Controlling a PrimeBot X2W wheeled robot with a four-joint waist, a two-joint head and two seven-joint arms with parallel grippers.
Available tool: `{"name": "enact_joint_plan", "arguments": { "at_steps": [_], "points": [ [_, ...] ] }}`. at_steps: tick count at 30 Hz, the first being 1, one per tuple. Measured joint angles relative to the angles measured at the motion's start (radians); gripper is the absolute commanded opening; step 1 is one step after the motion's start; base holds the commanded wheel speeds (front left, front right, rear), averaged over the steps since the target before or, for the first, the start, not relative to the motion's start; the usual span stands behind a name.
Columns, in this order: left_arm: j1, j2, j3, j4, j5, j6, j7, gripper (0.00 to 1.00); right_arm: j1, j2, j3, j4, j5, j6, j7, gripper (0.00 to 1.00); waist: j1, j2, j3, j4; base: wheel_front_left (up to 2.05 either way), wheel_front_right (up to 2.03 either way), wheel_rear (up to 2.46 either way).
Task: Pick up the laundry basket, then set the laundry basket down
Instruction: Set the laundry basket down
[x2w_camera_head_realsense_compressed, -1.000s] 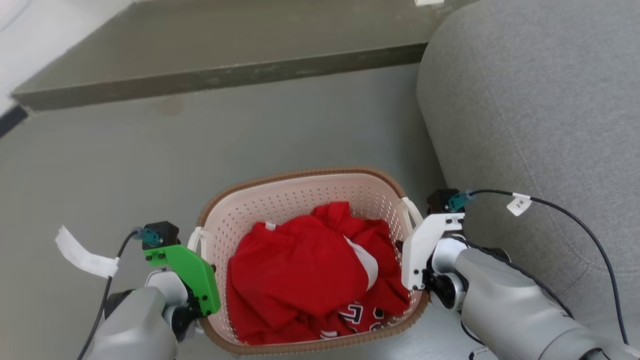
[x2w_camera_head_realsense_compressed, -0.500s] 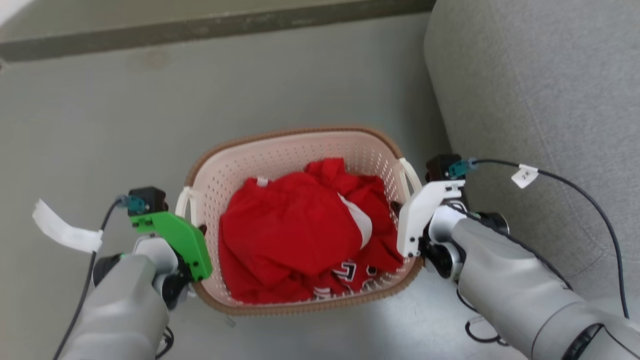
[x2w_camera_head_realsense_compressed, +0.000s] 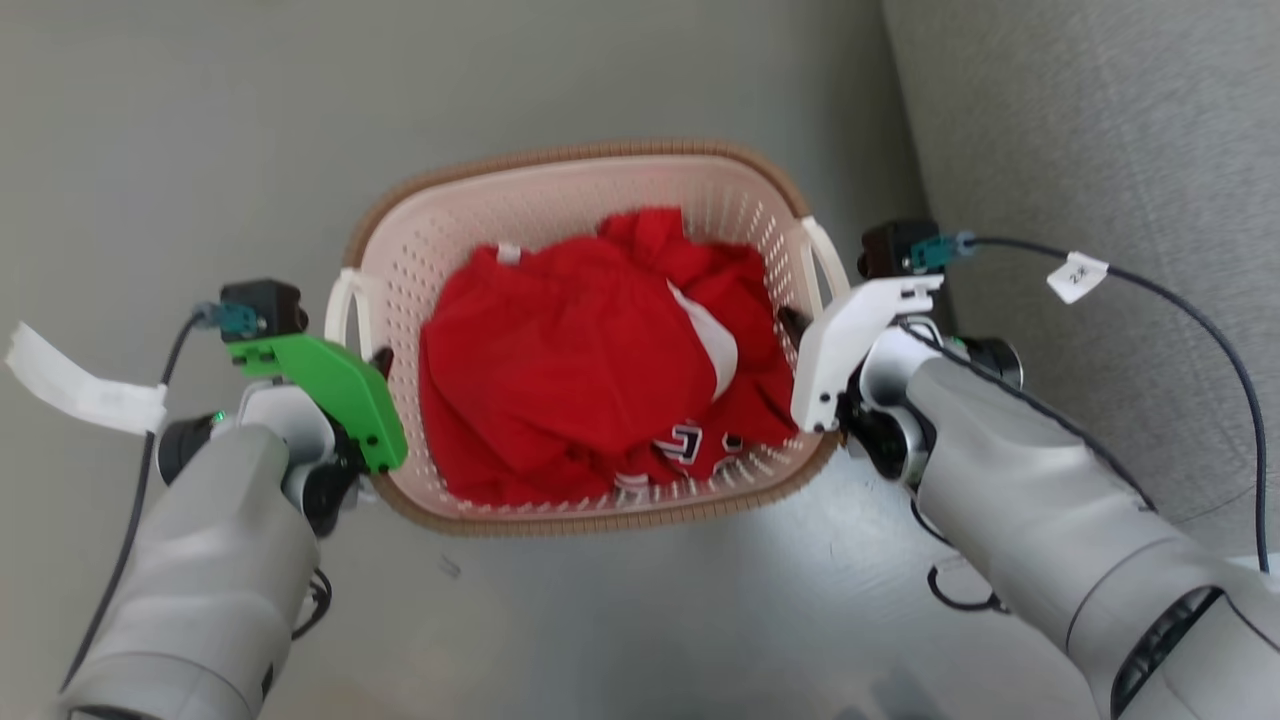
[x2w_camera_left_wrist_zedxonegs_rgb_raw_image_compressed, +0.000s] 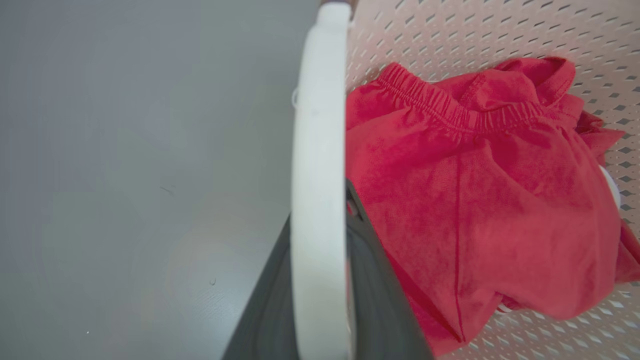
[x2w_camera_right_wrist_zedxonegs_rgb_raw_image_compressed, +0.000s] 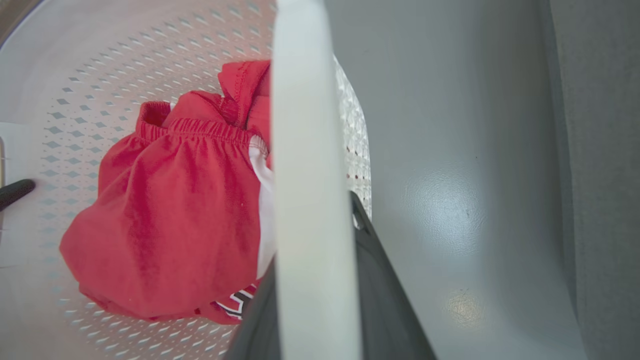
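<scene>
The laundry basket (x2w_camera_head_realsense_compressed: 560, 195) is cream-white and perforated with a brown rim, and stands over the grey floor between my arms. It holds crumpled red clothes (x2w_camera_head_realsense_compressed: 570, 350). My left gripper (x2w_camera_head_realsense_compressed: 378, 362), under its green mount, is shut on the basket's left loop handle (x2w_camera_head_realsense_compressed: 343, 300). In the left wrist view the dark fingers (x2w_camera_left_wrist_zedxonegs_rgb_raw_image_compressed: 382, 290) clamp the white handle (x2w_camera_left_wrist_zedxonegs_rgb_raw_image_compressed: 320, 150). My right gripper (x2w_camera_head_realsense_compressed: 792, 328) is shut on the right loop handle (x2w_camera_head_realsense_compressed: 826, 256). The right wrist view shows that handle (x2w_camera_right_wrist_zedxonegs_rgb_raw_image_compressed: 307, 150) between its fingers (x2w_camera_right_wrist_zedxonegs_rgb_raw_image_compressed: 385, 295). I cannot tell whether the basket touches the floor.
A grey upholstered sofa (x2w_camera_head_realsense_compressed: 1100, 150) rises close on the right, just beyond my right wrist. Black cables with white tags (x2w_camera_head_realsense_compressed: 1180, 300) hang from both wrists. Bare grey floor (x2w_camera_head_realsense_compressed: 180, 130) spreads to the left of the basket and in front of it.
The whole picture has shifted: the dark step at the top has left the view, and the basket with both grippers now sits higher. Both grips on the handles look unchanged.
</scene>
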Motion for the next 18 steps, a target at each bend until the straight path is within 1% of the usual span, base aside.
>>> {"name": "enact_joint_plan", "arguments": {
  "at_steps": [18],
  "points": [
    [-0.134,0.004,0.009,-0.012,0.014,0.001,-0.062,0.00,-0.146,-0.005,-0.007,0.030,-0.005,0.011,-0.070,0.00,0.0001,0.0000,0.200,0.047,0.00,0.00,0.00]
  ]
}}
